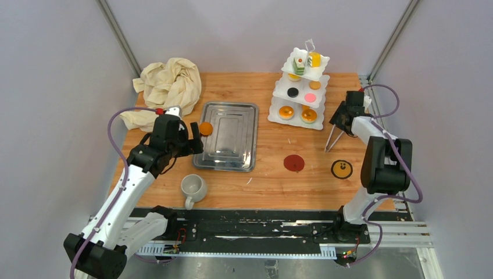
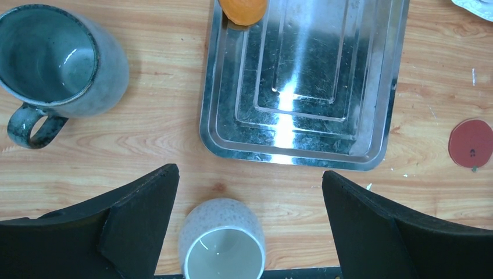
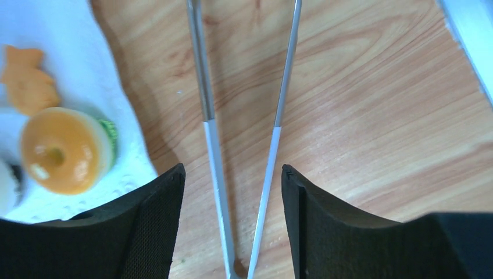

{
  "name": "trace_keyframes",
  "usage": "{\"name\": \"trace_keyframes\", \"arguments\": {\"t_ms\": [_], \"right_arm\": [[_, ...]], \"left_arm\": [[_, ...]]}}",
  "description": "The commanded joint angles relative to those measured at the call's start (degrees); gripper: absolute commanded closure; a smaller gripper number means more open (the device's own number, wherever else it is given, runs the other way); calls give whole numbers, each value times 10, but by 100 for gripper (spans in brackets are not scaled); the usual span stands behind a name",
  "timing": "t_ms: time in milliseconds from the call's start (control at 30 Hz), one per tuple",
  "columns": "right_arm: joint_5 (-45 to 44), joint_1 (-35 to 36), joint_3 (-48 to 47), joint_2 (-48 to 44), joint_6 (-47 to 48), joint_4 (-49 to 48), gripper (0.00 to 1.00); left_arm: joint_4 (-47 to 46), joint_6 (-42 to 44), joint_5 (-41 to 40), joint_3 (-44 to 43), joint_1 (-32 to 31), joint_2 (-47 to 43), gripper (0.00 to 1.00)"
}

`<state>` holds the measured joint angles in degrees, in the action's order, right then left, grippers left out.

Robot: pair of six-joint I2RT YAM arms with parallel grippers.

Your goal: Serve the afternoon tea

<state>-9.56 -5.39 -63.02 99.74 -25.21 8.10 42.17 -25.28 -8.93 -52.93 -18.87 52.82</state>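
Observation:
The white three-tier stand [image 1: 273,113] at the back right holds orange, pink, black and green-layered cakes. One orange cake [image 1: 206,128] lies on the steel tray's left rim and also shows in the left wrist view [image 2: 243,10]. The off-white mug [image 1: 193,188] stands in front of the tray. The grey mug [image 2: 55,64] stands left of the tray and is hidden under my left arm in the top view. My left gripper [image 1: 196,139] hovers high, wide open and empty [image 2: 250,172]. My right gripper [image 1: 344,120] is open astride thin metal tongs [image 3: 210,145], its jaws not touching them [image 3: 232,168].
The steel tray [image 1: 235,157] lies left of centre. The cream cloth [image 1: 168,87] is bunched at the back left. A red coaster [image 1: 293,163] and a black-and-yellow coaster [image 1: 342,169] lie front right. The tongs [image 1: 331,140] lie right of the stand.

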Motion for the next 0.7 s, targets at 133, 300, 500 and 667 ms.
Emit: {"name": "trace_keyframes", "arguments": {"t_ms": [133,300,500,667], "right_arm": [[63,-7,44,-151,-7,43,39],[122,40,131,-249,-33,41,40],[109,216,232,-374,-64,0,42],[50,386,223,-380,-80,53,42]], "left_arm": [[2,12,0,-10,5,-22,2],[9,12,-5,0,4,-19,2],[26,-10,-12,27,4,-22,2],[90,-14,-1,20,4,-53,2]]}}
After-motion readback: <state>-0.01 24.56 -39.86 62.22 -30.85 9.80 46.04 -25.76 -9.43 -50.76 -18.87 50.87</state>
